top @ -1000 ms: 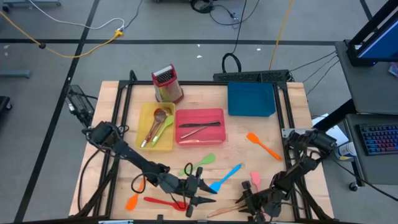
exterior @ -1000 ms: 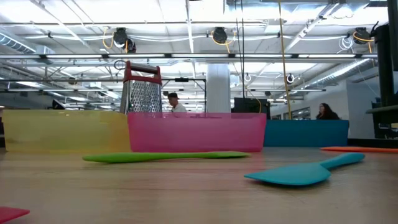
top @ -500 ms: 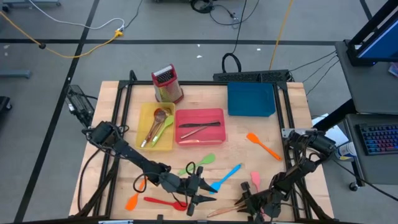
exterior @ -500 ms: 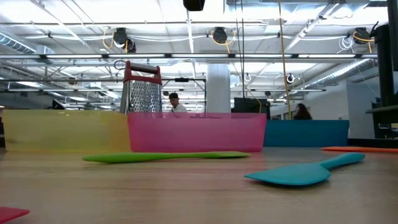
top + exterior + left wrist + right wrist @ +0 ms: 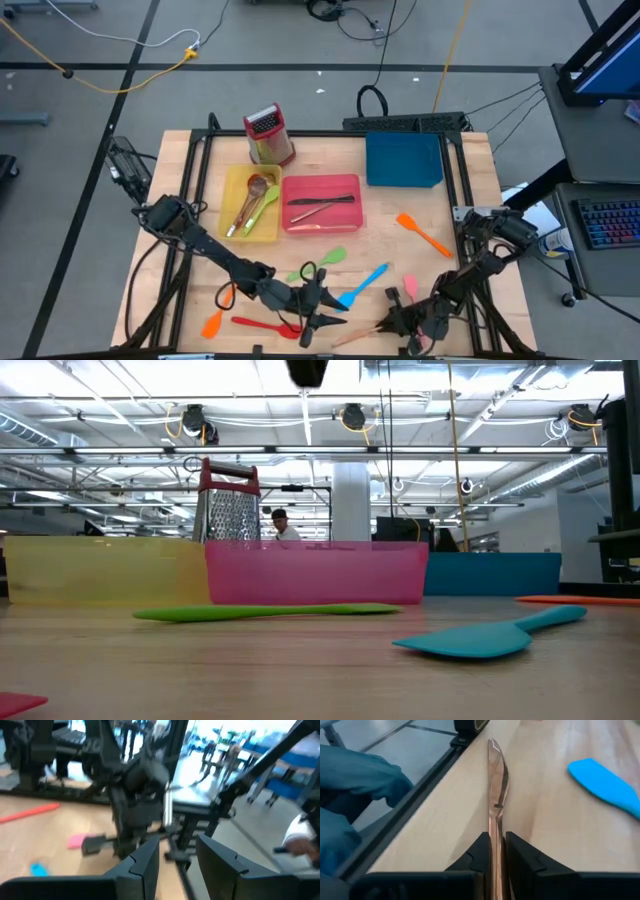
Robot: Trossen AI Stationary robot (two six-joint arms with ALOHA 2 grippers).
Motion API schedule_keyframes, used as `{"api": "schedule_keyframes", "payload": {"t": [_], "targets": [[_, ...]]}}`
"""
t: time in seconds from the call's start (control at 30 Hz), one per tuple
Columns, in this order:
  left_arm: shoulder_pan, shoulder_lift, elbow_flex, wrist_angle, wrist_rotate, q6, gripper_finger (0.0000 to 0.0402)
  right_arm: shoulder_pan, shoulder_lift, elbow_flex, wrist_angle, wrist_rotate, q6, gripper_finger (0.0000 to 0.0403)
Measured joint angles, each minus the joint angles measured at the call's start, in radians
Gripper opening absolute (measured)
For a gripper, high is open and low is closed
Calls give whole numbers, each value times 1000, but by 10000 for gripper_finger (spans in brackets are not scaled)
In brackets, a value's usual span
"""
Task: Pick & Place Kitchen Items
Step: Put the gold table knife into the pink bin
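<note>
My right gripper [image 5: 397,322] is at the table's near edge, right of centre, shut on a copper-coloured knife [image 5: 360,335] whose blade points toward the table's left. My left gripper [image 5: 328,310] hovers near the front middle, open and empty, its fingers [image 5: 145,865] apart. A green spatula [image 5: 325,262], blue spatula [image 5: 362,283], pink spatula [image 5: 410,290], orange spatula [image 5: 423,233], red spatula [image 5: 262,324] and a small orange one [image 5: 212,323] lie flat on the wood. The yellow tray [image 5: 236,178] and pink tray [image 5: 322,182] hold more utensils. My right gripper pinches the knife's handle end [image 5: 494,837] between its two fingers [image 5: 520,855]. The fingers come from the table's right and lie along the knife. The blade [image 5: 496,775] lies with its broad face up and runs straight out ahead; whether its tip touches the wood I cannot tell.
A blue tray [image 5: 403,160] and a red-topped metal grater [image 5: 268,135] stand at the back. A black rail [image 5: 420,795] runs along the near edge, with blue fabric [image 5: 355,785] beyond it. My right arm shows in the left wrist view [image 5: 140,790].
My right gripper has shifted slightly toward the table's left and closed on the knife. A dark arm part has come down into the top of the low view.
</note>
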Motion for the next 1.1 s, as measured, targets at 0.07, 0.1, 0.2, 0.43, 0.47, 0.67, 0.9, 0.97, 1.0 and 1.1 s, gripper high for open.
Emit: {"api": "schedule_keyframes", "payload": {"t": [0.07,0.1,0.2,0.43,0.47,0.67,0.9,0.97,1.0,1.1], "targets": [[0,0,0,-52,-3,-22,134,-6,1,0,11,20,-27,38],[0,0,0,-75,-8,-47,134,-9,2,0,19,32,-40,40],[1,0,-1,-154,-29,-99,134,-23,2,-1,32,44,-68,42],[28,0,-1,-291,-5,-188,149,-70,2,-1,35,45,-74,39],[34,8,-1,-295,11,-205,157,-74,2,-1,35,45,-75,39],[60,92,-1,-277,165,-362,203,-79,2,-1,35,49,-79,40],[62,166,1,-243,277,-495,195,-79,2,-1,36,58,-104,42],[59,173,-2,-258,298,-501,186,-79,2,-1,36,77,-109,42],[58,175,-1,-252,316,-508,182,-79,2,-1,36,80,-112,42],[56,182,1,-246,325,-496,171,-79,2,-1,41,82,-127,42]]}}
